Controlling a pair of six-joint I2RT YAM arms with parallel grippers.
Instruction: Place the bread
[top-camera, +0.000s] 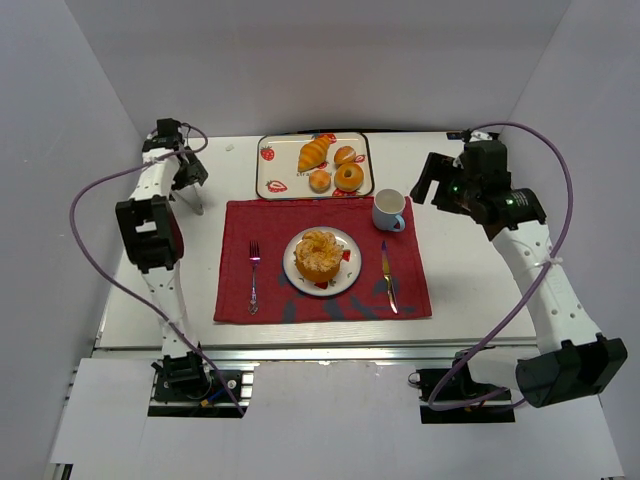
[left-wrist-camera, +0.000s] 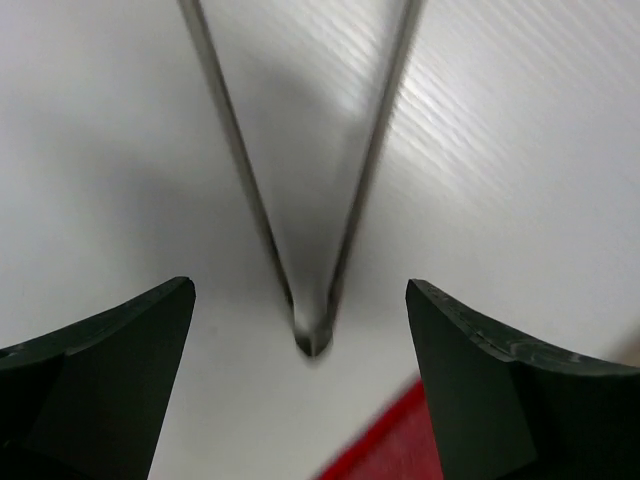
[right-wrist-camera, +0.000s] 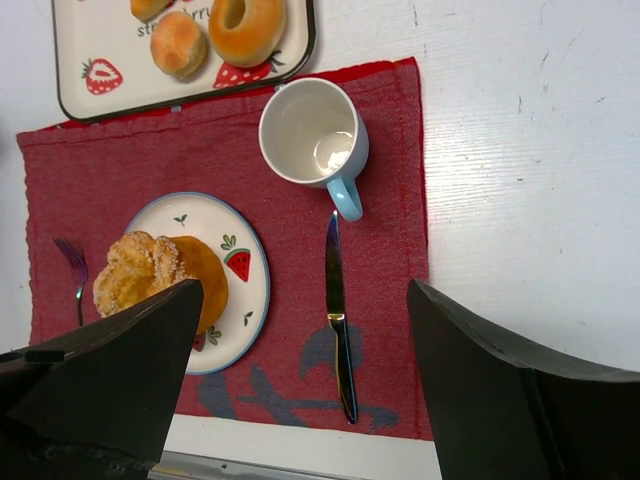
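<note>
Where the red cloth placemat (top-camera: 240, 225) covers the middle of the white desk (top-camera: 470, 290), the bread (top-camera: 318, 254), a round tall golden-orange bun with a pale flaky top, sits on the white round plate with watermelon prints (top-camera: 345, 270). A purple-tinted metal fork (top-camera: 254, 275) lies left of the plate and a table knife (top-camera: 387, 277) right of it, both on the mat.

- Far edge: white rectangular tray with strawberry prints (top-camera: 266, 170) holds a croissant (top-camera: 313, 153), a glazed ring donut (top-camera: 349, 176) and two small round buns (top-camera: 320, 181). Lettering on the tray is partly covered and cannot be read.
- White mug with a blue handle (top-camera: 388, 209): on the mat's far right corner, empty in the right wrist view.
- Left pincer (left-wrist-camera: 298, 290): jaws wide, holding nothing, over the joined end of thin metal tongs (left-wrist-camera: 310, 250) on bare desk beside the mat's corner.
- Right pincer (right-wrist-camera: 303, 287): jaws wide, holding nothing, raised above the mat's right side.
- No brand legible.
</note>
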